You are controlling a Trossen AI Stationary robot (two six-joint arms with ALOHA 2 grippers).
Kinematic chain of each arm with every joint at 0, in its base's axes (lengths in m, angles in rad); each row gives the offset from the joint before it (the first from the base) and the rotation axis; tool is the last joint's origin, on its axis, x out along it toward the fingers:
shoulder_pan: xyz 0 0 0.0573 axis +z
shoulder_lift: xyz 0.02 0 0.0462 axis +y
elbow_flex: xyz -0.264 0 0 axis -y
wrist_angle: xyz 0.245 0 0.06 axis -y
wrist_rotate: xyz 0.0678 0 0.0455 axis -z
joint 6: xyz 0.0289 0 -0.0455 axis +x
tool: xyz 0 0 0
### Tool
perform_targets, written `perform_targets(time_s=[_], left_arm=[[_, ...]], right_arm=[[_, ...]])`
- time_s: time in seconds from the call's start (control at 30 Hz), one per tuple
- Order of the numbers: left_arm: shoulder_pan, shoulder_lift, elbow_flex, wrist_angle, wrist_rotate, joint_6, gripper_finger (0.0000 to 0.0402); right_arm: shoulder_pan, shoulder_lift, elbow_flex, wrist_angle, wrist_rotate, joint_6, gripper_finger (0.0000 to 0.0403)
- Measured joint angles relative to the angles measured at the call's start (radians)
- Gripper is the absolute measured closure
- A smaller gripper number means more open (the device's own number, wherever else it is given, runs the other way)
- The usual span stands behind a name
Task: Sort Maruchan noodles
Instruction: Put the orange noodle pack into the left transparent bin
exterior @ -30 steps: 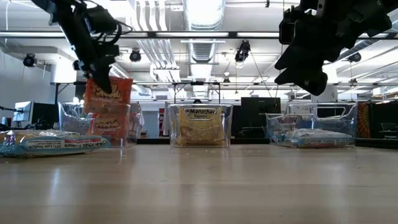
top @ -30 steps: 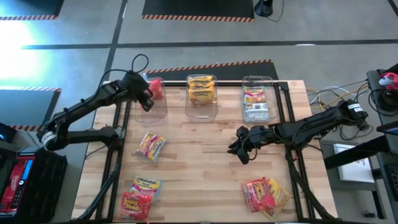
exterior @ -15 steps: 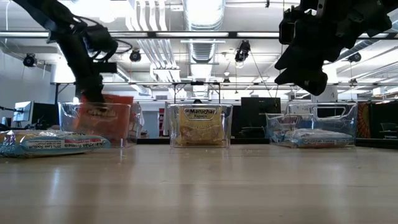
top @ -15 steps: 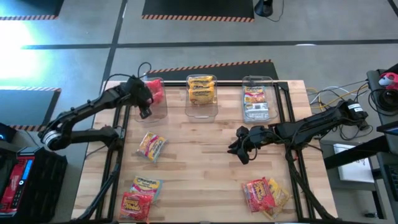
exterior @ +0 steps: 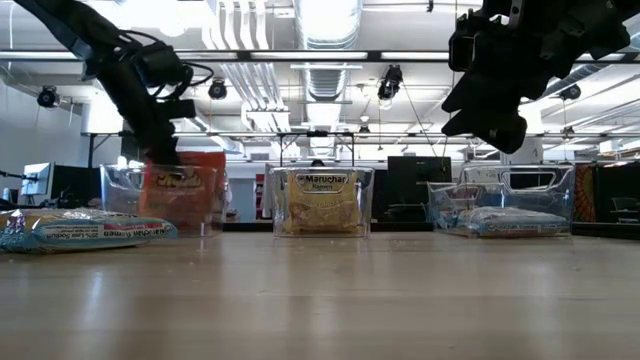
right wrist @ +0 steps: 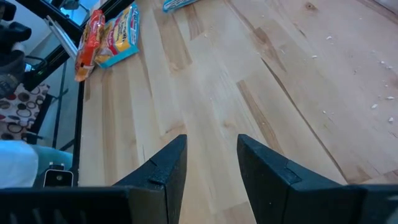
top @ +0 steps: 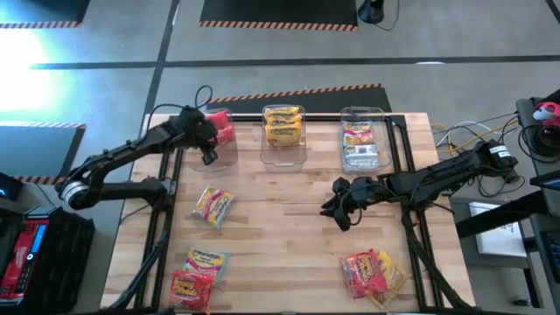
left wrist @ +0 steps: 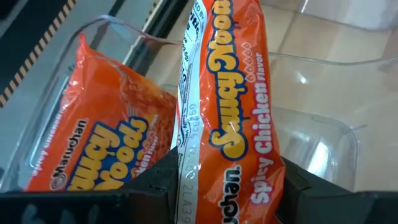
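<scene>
My left gripper (top: 206, 142) is shut on a red Maruchan packet (left wrist: 233, 118) and holds it inside the left clear bin (top: 216, 150). It also shows in the low view (exterior: 158, 140), with the packet (exterior: 182, 192) below it. A second red packet (left wrist: 106, 146) lies in that bin. The middle bin (top: 284, 133) holds yellow packets and the right bin (top: 363, 144) holds multicoloured ones. My right gripper (top: 337, 210) is open and empty above the table's middle. My left gripper pinches the red packet by its upper end (left wrist: 231, 177) between its two fingers (left wrist: 160, 186). The fingers come from above, slanting down into the bin. The packet hangs upright on edge below them, inside the bin walls; whether its lower end touches the floor I cannot tell.
Loose packets lie on the wooden table: one multicoloured at the left middle (top: 213, 206), a small pile at the near left (top: 197, 271), and a pile at the near right (top: 372, 276). Bare wood lies between them (top: 280, 236).
My left gripper has gone down with the red packet, which stood above the left bin's rim and now hangs inside the bin. The gripper stays shut on it. My right arm has kept still.
</scene>
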Motion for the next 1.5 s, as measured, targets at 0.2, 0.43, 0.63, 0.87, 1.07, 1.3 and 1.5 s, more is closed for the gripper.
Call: perform_targets(time_s=[0.2, 0.43, 0.63, 0.87, 1.07, 1.3, 1.5], left_arm=[[0.046, 0.097, 0.033, 0.004, 0.006, 0.012, 0.0264], [0.125, 0.211, 0.09, 0.003, 0.07, 0.005, 0.0259], [0.178, 0.22, 0.138, -0.027, 0.07, -0.011, 0.0242], [0.21, 0.161, 0.139, -0.098, 0.032, -0.019, 0.0196], [0.232, 0.088, 0.139, -0.066, -0.043, -0.03, 0.0194], [0.229, 0.018, 0.139, -0.046, -0.045, -0.075, 0.0204], [0.19, -0.066, 0.139, -0.091, 0.043, -0.207, 0.0205]], right_arm=[[0.0, 0.0, 0.0, 0.0, 0.0, 0.0, 0.0271], [0.0, 0.0, 0.0, 0.0, 0.0, 0.0, 0.0271], [0.0, 0.0, 0.0, 0.0, 0.0, 0.0, 0.0271], [0.0, 0.0, 0.0, 0.0, 0.0, 0.0, 0.0271], [0.0, 0.0, 0.0, 0.0, 0.0, 0.0, 0.0271], [0.0, 0.0, 0.0, 0.0, 0.0, 0.0, 0.0271], [0.0, 0.0, 0.0, 0.0, 0.0, 0.0, 0.0271]])
